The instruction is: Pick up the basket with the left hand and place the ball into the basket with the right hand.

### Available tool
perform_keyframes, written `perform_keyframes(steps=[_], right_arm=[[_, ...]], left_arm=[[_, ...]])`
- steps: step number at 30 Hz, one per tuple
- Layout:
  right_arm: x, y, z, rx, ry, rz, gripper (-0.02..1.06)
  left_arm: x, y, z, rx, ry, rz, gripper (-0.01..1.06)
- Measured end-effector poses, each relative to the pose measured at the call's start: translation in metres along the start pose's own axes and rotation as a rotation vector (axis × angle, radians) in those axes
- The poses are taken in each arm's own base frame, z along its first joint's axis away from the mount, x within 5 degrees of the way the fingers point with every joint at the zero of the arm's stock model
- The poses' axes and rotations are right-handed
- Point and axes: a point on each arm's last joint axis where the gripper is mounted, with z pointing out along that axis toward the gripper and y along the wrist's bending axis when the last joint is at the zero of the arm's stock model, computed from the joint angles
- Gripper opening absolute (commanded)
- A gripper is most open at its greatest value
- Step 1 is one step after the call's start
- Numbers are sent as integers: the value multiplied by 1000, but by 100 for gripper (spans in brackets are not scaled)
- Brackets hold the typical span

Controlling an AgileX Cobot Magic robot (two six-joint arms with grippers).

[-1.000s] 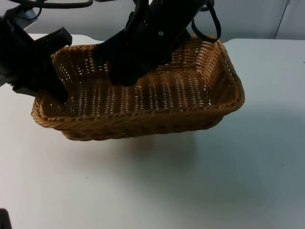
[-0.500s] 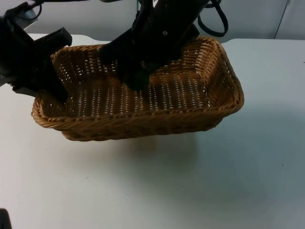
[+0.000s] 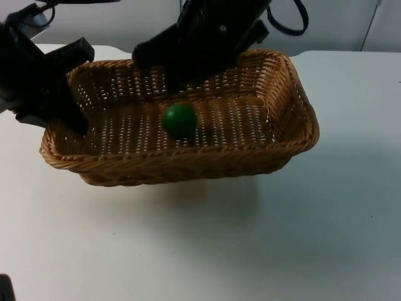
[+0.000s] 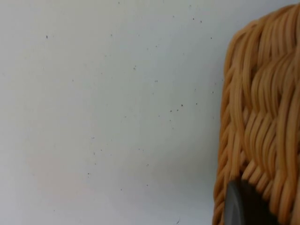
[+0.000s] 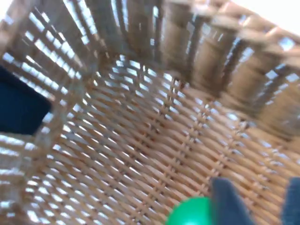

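Observation:
A woven wicker basket [image 3: 294, 119] hangs a little above the white table, its shadow on the table below it. My left gripper [image 3: 67, 120] is shut on the rim at its left end; the basket's wall [image 4: 262, 117] stands close beside that gripper's fingertip [image 4: 243, 206]. A green ball [image 3: 180, 120] lies on the basket's floor near the middle. My right gripper [image 3: 170, 80] hovers just above and behind the ball, over the basket's back part. Its fingers are apart with nothing between them, and the ball [image 5: 190, 213] sits on the weave [image 5: 140, 140] just beside one fingertip [image 5: 225, 201].
White table top [image 3: 219, 244] stretches in front of and to the right of the basket. The grey partition wall [image 3: 338, 22] runs behind it.
The right gripper has let the ball go and lifted back toward the basket's rear. The ball, hidden before, now lies in the basket. Left gripper and basket have held still.

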Motion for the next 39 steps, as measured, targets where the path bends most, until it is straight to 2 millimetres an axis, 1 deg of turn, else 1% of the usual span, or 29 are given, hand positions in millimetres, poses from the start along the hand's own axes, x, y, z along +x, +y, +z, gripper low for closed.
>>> perform_keyframes(steps=[1, 2, 3, 7, 8, 9, 12, 13, 14, 17, 18, 19, 21, 22, 23, 27, 28, 30, 32, 33, 34, 36, 37, 39], right_arm=[[-4, 0, -11, -1, -24, 0, 2], [-8, 0, -25, 1, -53, -5, 0], [-8, 0, -25, 1, -53, -5, 0], [-20, -2, -77, 41, -163, -40, 0], [-20, -2, -77, 41, -163, -40, 0], [-23, -6, -95, 61, -201, -30, 0], [-24, -20, -125, 123, -249, -8, 0], [-24, -20, -125, 123, -249, -8, 0], [-24, -26, -132, 154, -255, 1, 0], [-18, -47, -153, 258, -226, 34, 0], [-18, -47, -153, 258, -226, 34, 0], [-16, -52, -159, 287, -215, 43, 0], [-11, -61, -174, 328, -208, 61, 0], [-9, -66, -189, 349, -225, 77, 0], [-9, -66, -189, 349, -225, 77, 0], [0, -77, -246, 423, -341, 124, 0], [0, -77, -246, 423, -341, 124, 0], [8, -80, -277, 477, -395, 143, 0], [18, -83, -303, 553, -424, 169, 0], [18, -83, -303, 553, -424, 169, 0], [27, -84, -321, 601, -439, 190, 0], [36, -86, -338, 654, -456, 210, 0], [36, -86, -338, 654, -456, 210, 0], [43, -85, -352, 674, -471, 226, 0]], left_arm=[[0, 0, 0, -2, -2, 1, 0], [0, 0, 0, -2, -2, 1, 0], [0, 0, 0, -2, -2, 1, 0], [0, 0, 0, -2, -4, 1, 0], [0, 0, 0, -2, -4, 1, 0], [0, 0, 0, -2, -4, 1, 0], [0, 0, 0, -4, -3, 3, 0], [0, 0, 0, -4, -3, 3, 0], [0, 0, 0, -4, -3, 3, 0], [0, 0, 0, -4, -3, 3, 0], [0, 0, 0, -4, -3, 3, 0], [0, 0, 0, -4, -3, 3, 0], [0, 0, 0, -4, -3, 3, 0], [0, 0, 0, -4, -3, 3, 0], [0, 0, 0, -4, -3, 3, 0], [0, 1, 0, -8, -4, 5, 0], [0, 1, 0, -8, -4, 5, 0], [0, 1, 0, -13, -2, 10, 0], [0, 2, 0, -18, -1, 14, 0], [0, 2, 0, -18, -1, 14, 0], [0, 2, 0, -22, -1, 17, 0], [0, 2, 0, -25, -1, 20, 0], [0, 2, 0, -25, -1, 20, 0], [0, 3, 0, -28, -4, 23, 0]])
